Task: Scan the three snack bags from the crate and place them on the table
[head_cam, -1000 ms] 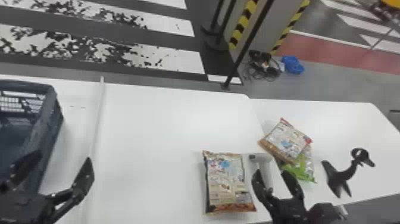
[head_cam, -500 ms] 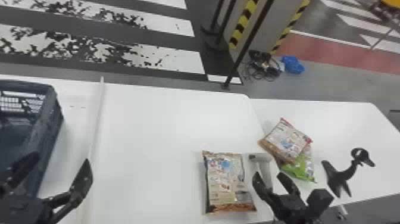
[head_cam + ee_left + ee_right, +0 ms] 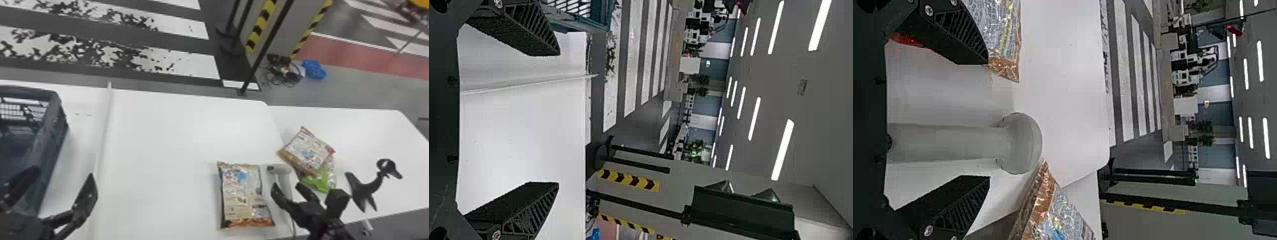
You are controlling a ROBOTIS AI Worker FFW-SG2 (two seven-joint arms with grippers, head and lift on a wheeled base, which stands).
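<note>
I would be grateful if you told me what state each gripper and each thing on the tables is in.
Crate: open-topped
Scanner: lying down, not gripped
Black stand: upright, empty
Left bag: lying flat
Green bag: lying down, partly covered
Upper bag: lying on the green bag
Left gripper: open, empty
Right gripper: open, empty

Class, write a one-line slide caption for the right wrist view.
The open right gripper over the white table, the scanner framed between its fingers, with snack bags on both sides.
</note>
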